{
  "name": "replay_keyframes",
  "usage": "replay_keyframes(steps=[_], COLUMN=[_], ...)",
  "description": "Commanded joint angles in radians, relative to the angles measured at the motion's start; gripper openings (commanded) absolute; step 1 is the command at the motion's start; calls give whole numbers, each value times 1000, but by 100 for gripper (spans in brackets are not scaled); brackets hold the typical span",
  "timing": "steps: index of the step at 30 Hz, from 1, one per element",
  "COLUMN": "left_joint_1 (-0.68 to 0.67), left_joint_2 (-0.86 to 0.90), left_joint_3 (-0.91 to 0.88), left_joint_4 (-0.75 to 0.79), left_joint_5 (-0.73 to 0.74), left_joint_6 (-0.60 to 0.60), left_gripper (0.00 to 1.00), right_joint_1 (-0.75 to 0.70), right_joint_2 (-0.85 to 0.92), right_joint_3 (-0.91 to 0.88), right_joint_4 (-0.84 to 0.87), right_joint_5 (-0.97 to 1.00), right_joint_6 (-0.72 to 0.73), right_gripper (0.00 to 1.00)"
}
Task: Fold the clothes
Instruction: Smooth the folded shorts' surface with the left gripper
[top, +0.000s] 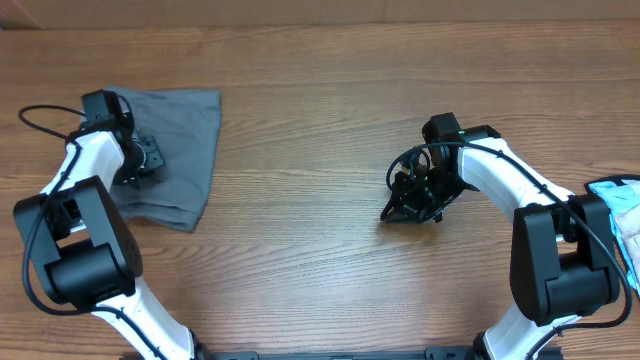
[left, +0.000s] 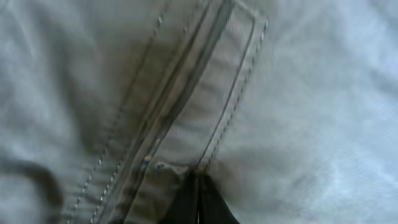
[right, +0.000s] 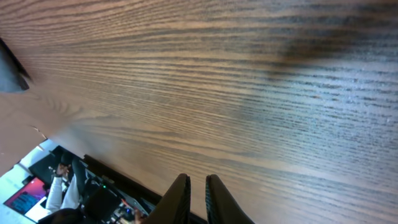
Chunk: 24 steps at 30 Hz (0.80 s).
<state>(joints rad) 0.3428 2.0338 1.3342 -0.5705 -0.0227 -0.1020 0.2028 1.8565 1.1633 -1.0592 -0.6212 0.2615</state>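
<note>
Count: one pair of plain mid-grey woven fabric shorts (top: 185, 140), two grippers on two white-and-black arms, and one pale blue cloth (top: 615, 200) poking in at the right edge of the brown wood-grain table (top: 300, 290).

Shorts are lying fairly flat in the table's far-left area. Their left part is sitting under the left arm (top: 80, 165), while their right and near edges are showing free.

Left gripper (top: 148, 158) is resting down on the shorts. Its fingers (left: 186, 202) are pressing together, tip touching fabric beside one stitched pocket seam (left: 186, 106). Can't tell if any cloth is nipped between them.

Right gripper (top: 400, 207) is hanging over bare wood right of centre, well apart from the shorts, fingers almost together and gripping nothing.

A wide stretch of bare table is lying between the shorts' right edge and the right gripper, with more running along the near side.
</note>
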Motion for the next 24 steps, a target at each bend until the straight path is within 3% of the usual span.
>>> replay_keyframes(steps=[1, 13, 17, 24], left_joint_1=[38, 130, 158, 144], left_joint_2=[134, 182, 182, 141], left_joint_3=[-26, 2, 21, 102], left_joint_4=[45, 132, 117, -9], left_joint_5=[-36, -39, -39, 97], left_joint_6=[40, -71, -102, -99], left_gripper=[4, 4, 4, 4], right_joint_1=[-1, -1, -1, -1], right_joint_2=[-5, -5, -5, -5], right_joint_3=[18, 18, 18, 18], right_joint_4=[1, -26, -34, -35], right_joint_5=[2, -1, -1, -1], right_joint_6=[0, 8, 8, 26], right_gripper=[13, 13, 12, 12])
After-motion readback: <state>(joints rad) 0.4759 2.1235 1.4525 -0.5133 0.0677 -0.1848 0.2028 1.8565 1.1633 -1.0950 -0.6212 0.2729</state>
